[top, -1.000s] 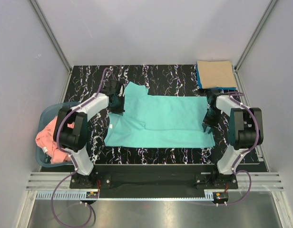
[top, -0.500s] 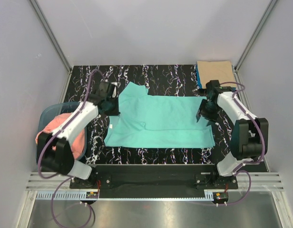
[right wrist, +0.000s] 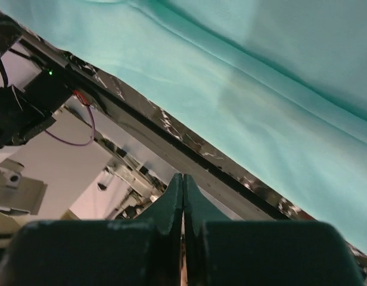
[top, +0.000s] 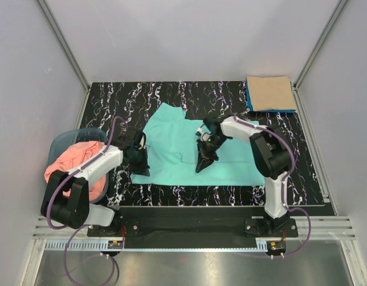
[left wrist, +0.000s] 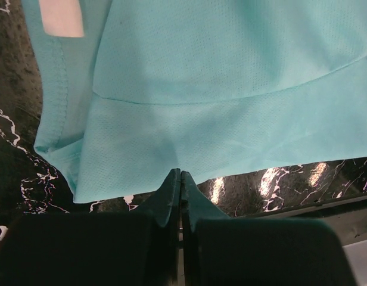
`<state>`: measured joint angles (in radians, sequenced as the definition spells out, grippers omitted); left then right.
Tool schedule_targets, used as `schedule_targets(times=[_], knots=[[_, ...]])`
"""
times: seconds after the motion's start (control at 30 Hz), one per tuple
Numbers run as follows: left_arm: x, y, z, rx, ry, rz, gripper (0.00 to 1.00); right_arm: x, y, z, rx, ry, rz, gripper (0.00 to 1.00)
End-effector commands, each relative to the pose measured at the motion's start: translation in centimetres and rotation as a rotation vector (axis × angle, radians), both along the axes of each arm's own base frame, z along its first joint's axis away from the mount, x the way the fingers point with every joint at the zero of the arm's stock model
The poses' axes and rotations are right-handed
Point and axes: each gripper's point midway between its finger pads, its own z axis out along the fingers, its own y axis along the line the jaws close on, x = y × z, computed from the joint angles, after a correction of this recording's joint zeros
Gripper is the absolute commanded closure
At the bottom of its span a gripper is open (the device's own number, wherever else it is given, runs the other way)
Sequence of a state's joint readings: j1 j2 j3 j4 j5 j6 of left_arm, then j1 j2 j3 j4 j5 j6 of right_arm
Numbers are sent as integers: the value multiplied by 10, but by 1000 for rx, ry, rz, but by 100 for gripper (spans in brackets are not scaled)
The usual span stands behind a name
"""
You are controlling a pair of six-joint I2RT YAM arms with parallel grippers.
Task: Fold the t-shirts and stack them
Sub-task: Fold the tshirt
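t-shirt (top: 167, 136) beneath right hand (top: 201, 164), beside left hand (top: 142, 169)

R gripper (top: 202, 162) leaves the turquoise tee (top: 171, 140)'s right edge, now over its middle, jaws shut after opening. L gripper (top: 140, 164) moves from tee's far-left sleeve to its near-left corner, toward table (top: 308, 173) near edge, shut again. L elbow swings back; pink tee (top: 73, 161) more exposed.

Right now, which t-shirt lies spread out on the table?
The turquoise-green t-shirt, mid-table; the salmon pink one is bunched in the basket, the tan one folded far right.
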<state>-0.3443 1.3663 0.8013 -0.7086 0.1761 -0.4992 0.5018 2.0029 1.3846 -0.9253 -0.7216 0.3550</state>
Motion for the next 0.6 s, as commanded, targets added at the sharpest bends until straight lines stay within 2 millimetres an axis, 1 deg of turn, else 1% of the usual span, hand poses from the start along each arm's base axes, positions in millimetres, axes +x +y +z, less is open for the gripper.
schedule_targets(times=[0.0,0.03,0.07,0.1,0.13,0.17,0.2,0.23,0.27,0.3,0.33,0.37,0.43,0.47,0.57], knots=[[10,3,5,8,-32,52,100,-17,42,23,117,20,141,100],[7,8,6,29,-29,59,100,-15,61,33,149,-7,173,100],[6,10,7,36,-28,71,100,-17,72,25,151,23,193,100],[4,14,7,52,-30,80,100,-18,83,28,171,39,200,100],[2,16,6,60,-26,87,100,-10,100,39,203,4,217,100],[-3,20,7,72,-16,103,100,-21,113,39,203,21,254,100],[-5,24,7,84,-13,115,100,-23,122,28,196,59,264,100],[-10,30,2,110,-1,125,100,-20,136,38,221,29,285,100],[-13,34,0,120,6,140,100,-29,144,37,215,43,311,100],[-13,41,-2,151,0,168,100,-32,151,29,205,66,312,100],[-11,46,-1,180,-5,185,100,-31,156,30,206,61,307,100],[-10,50,-1,193,-1,216,100,-29,162,26,211,52,298,100],[-12,65,-7,255,22,289,100,-31,170,22,212,61,279,100],[-12,68,-10,258,32,322,100,-30,172,18,197,34,278,100],[-14,60,-20,197,74,334,100,-41,183,16,224,52,290,100]])
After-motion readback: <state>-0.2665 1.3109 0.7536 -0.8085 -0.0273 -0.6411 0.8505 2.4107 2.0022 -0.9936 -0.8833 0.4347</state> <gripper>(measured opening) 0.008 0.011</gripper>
